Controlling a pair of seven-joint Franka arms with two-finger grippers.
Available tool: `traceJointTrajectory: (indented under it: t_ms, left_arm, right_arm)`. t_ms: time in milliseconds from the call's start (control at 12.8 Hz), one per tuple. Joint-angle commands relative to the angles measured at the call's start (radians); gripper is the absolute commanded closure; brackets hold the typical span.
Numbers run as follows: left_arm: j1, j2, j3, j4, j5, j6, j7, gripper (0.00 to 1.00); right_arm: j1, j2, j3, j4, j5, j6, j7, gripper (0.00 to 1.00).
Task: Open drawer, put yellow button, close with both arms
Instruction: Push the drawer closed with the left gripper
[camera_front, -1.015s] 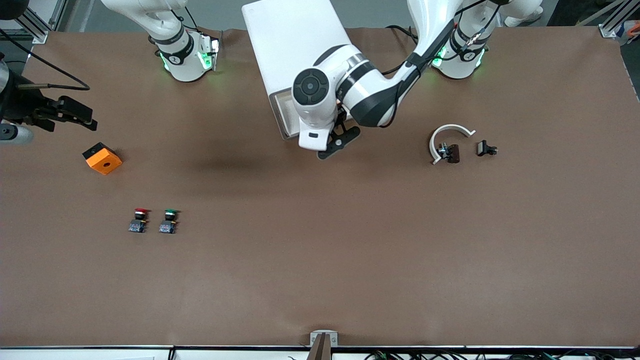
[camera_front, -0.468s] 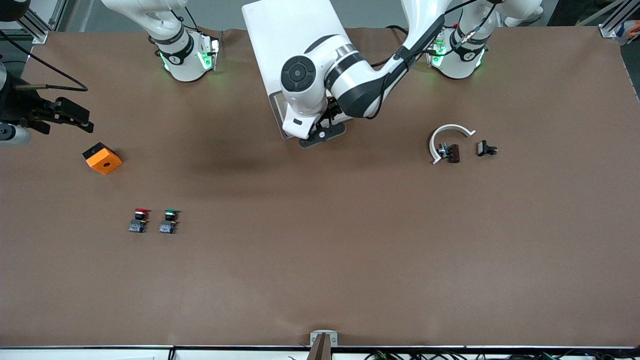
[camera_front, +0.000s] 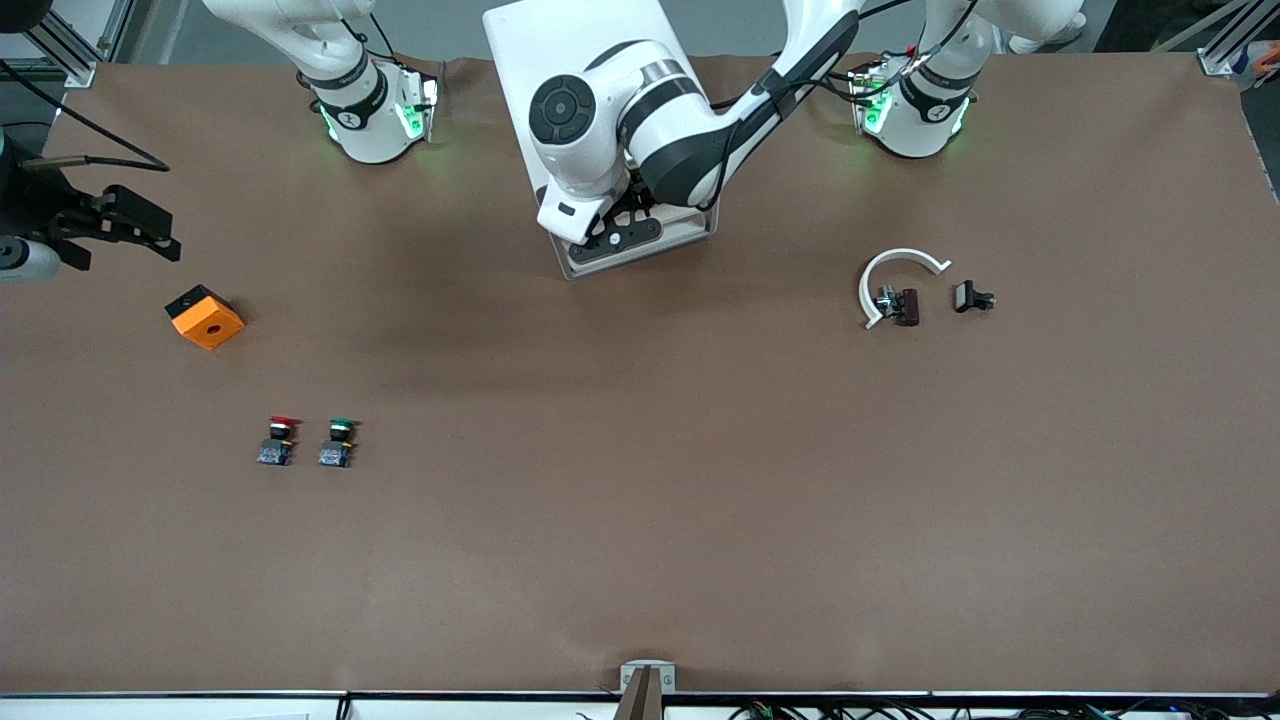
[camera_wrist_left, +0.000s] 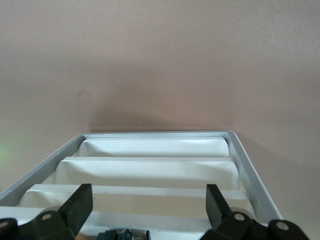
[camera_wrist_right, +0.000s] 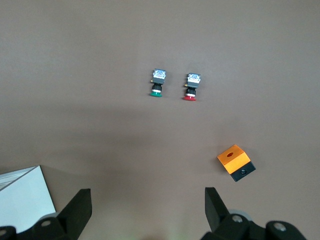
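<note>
Drawer fronts (camera_wrist_left: 155, 172) fill the lower part of the left wrist view: three cream ones show stepped one after another inside the grey rim of the cabinet (camera_wrist_left: 250, 170), and at the near edge of that view, between the left gripper's (camera_wrist_left: 146, 210) two spread black fingers (camera_wrist_left: 77, 205), a small dark thing with a bluish part sits half hidden; whether it is the yellow button cannot be told. In the front view the left gripper (camera_front: 612, 232) is down at the front end of the one white cabinet (camera_front: 580, 60), the end nearest the camera, where it hides the drawers, and nothing is held in it. The right gripper (camera_front: 120, 225) hangs at the right arm's end of the table, well apart from the cabinet, over bare brown table (camera_front: 640, 500) with one orange block (camera_front: 204, 317) near it. Two buttons stand side by side nearer the camera than that block: one red button (camera_front: 277, 440) and one green button (camera_front: 338, 442). Toward the left arm's end lie one white curved piece (camera_front: 897, 275), a dark small part (camera_front: 900, 305) touching it, and one black clip (camera_front: 971, 297) just beside. In the right wrist view the right gripper (camera_wrist_right: 145, 212) is spread wide and empty, with the green button (camera_wrist_right: 157, 82), the red button (camera_wrist_right: 191, 86) and the orange block (camera_wrist_right: 236, 162) on the table below it, and one white corner of the cabinet (camera_wrist_right: 25, 197) at the edge.
</note>
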Motion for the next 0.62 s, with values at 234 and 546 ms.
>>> traceJointTrajectory:
  t_ms: [234,546]
  left_arm:
    - [0.006,-0.012,-0.031,-0.009,-0.079,0.009,-0.014,0.0]
    - [0.021,-0.008,-0.027,-0.01,-0.171,0.007,-0.019,0.0]
  right_arm:
    - [-0.033,-0.008,0.013,0.007,-0.02,-0.009,-0.017,0.0]
    - [-0.055,-0.005,0.013,0.024,-0.017,-0.01,-0.018,0.0]
